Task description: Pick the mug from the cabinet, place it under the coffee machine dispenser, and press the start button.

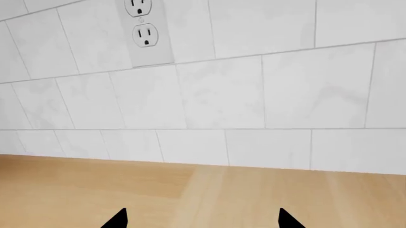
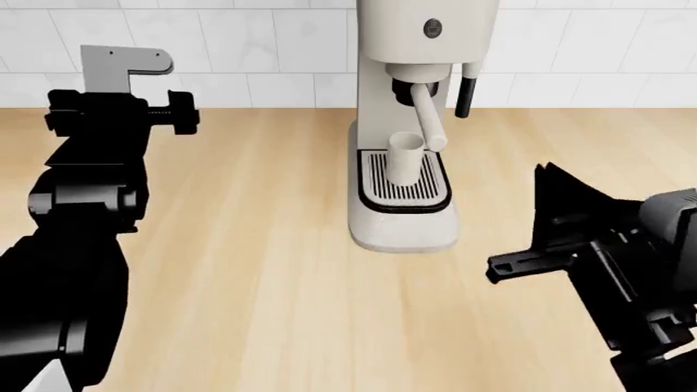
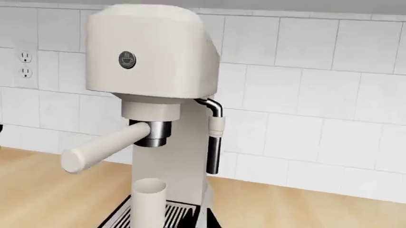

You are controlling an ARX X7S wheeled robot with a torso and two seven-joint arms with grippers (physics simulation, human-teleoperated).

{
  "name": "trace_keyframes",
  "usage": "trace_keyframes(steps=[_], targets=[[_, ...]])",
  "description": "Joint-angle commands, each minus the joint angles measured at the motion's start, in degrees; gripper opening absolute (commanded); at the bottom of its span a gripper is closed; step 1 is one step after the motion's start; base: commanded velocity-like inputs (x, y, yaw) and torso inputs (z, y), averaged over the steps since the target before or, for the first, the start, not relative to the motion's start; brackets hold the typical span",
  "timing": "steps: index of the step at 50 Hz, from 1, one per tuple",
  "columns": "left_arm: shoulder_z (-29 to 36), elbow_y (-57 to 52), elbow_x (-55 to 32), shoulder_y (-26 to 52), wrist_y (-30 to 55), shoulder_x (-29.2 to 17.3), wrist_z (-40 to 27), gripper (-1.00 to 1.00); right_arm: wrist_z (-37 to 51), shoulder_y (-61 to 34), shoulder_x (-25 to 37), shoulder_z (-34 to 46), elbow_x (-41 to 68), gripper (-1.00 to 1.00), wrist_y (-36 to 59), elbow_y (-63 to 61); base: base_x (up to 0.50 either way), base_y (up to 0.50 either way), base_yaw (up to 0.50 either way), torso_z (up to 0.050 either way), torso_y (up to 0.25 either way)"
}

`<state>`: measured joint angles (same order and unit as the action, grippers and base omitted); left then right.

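Note:
The cream mug [image 2: 403, 155] stands upright on the striped drip tray [image 2: 376, 192] of the cream espresso machine [image 2: 419, 16], under the dark round dispenser [image 2: 419, 86] with its angled cream handle [image 2: 427, 121]. In the right wrist view the mug [image 3: 148, 202] sits below the dispenser [image 3: 152, 134], and the round dark cup-icon button [image 3: 127, 60] shows on the machine's front. My right gripper [image 3: 203, 217] is empty with its tips close together, right of and in front of the machine [image 2: 543, 173]. My left gripper [image 1: 203, 221] is open and empty, facing the tiled wall.
A thin black steam wand [image 2: 466, 94] hangs right of the dispenser. A wall outlet [image 1: 142, 28] sits on the white tile backsplash. The wooden counter [image 2: 250, 245] stretches to both sides. My left arm [image 2: 109, 155] is at the far left.

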<state>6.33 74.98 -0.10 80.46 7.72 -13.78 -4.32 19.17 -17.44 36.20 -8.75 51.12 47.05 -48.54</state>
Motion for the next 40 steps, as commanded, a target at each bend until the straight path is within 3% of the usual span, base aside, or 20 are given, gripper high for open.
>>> trace_keyframes(steps=[1, 16, 31, 40], targets=[[-0.09, 0.00, 0.02, -0.04, -0.06, 0.19, -0.02, 1.00, 6.89, -12.38, 7.75, -7.92, 18.37, -1.00, 9.99, 0.07, 0.00, 0.00, 0.00, 0.000, 0.000], [-0.01, 0.00, 0.05, -0.10, -0.06, 0.51, 0.05, 1.00, 14.66, -43.30, 2.47, 9.13, 30.97, -1.00, 22.02, 14.67, 0.00, 0.00, 0.00, 0.000, 0.000], [-0.13, 0.00, 0.03, -0.31, -0.01, 0.39, 0.06, 1.00, 14.08, -48.04, -4.69, 15.42, 28.77, -1.00, 21.87, 23.00, 0.00, 0.00, 0.00, 0.000, 0.000], [-0.19, 0.00, 0.02, -0.38, -0.07, 0.17, 0.16, 1.00, 10.63, -47.42, -8.22, 19.22, 21.15, -1.00, 17.66, 26.62, 0.00, 0.00, 0.00, 0.000, 0.000]])
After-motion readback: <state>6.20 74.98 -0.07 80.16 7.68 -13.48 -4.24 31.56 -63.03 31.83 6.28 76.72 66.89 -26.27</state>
